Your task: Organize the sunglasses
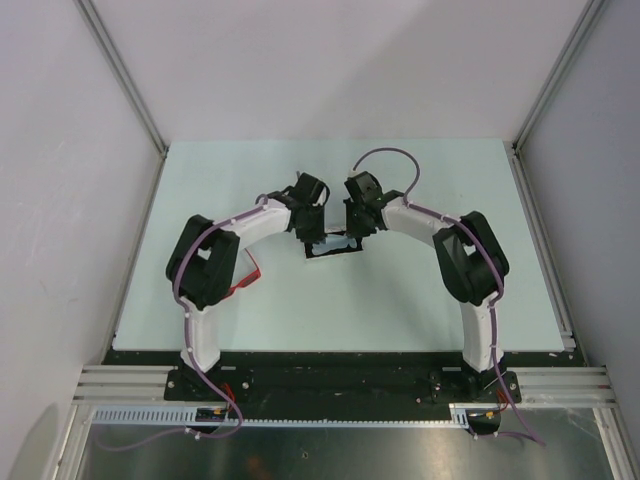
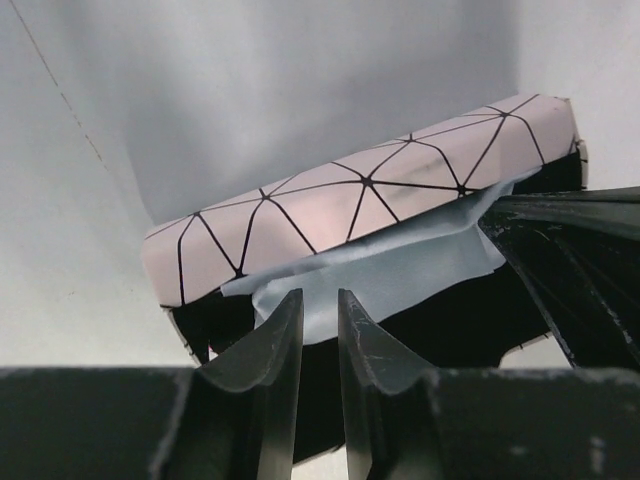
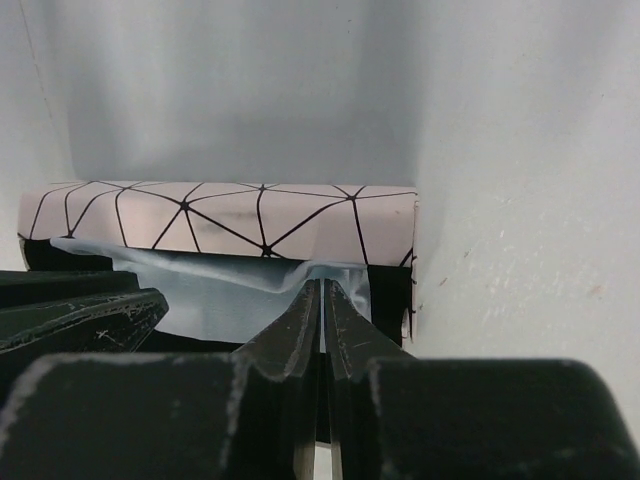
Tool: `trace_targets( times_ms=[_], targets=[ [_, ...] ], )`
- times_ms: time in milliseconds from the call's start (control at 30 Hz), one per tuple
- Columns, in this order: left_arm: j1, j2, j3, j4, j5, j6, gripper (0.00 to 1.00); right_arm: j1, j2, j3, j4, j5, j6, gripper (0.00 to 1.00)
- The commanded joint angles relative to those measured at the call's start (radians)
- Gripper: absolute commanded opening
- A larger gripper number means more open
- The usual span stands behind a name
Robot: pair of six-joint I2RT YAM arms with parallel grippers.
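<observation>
The red sunglasses (image 1: 247, 278) lie on the table, mostly hidden under my left arm. The pale pink line-patterned case (image 1: 335, 246) stands open at the table's middle, its lid (image 2: 360, 200) raised behind a black inside. A light-blue cloth (image 2: 400, 270) lies across the open case. My left gripper (image 2: 318, 300) is open by a narrow gap, its tips just over the cloth's near edge. My right gripper (image 3: 322, 285) is shut on the cloth's (image 3: 215, 290) right end, which puckers at the tips. Both grippers meet over the case, the left (image 1: 312, 228) and the right (image 1: 357, 232).
The pale table (image 1: 430, 290) is bounded by white walls with metal rails at the back and sides. My right gripper's fingers (image 2: 560, 230) show at the right of the left wrist view. My left gripper's fingers (image 3: 80, 310) show at the left of the right wrist view.
</observation>
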Motion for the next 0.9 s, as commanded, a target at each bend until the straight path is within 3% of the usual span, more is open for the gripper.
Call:
trace_targets(
  times_ms=[0, 567, 867],
  targets=[
    [-0.006, 0.025, 0.043, 0.016, -0.003, 0.022, 0.25, -0.001, 0.006, 0.021, 0.018, -0.01, -0.003, 0.09],
    [-0.006, 0.03, 0.018, 0.024, -0.108, 0.045, 0.28, -0.016, 0.049, 0.014, 0.035, 0.064, 0.02, 0.12],
    [-0.006, -0.002, 0.013, 0.027, -0.08, 0.045, 0.35, -0.011, 0.015, 0.005, 0.067, 0.057, 0.014, 0.22]
  ],
)
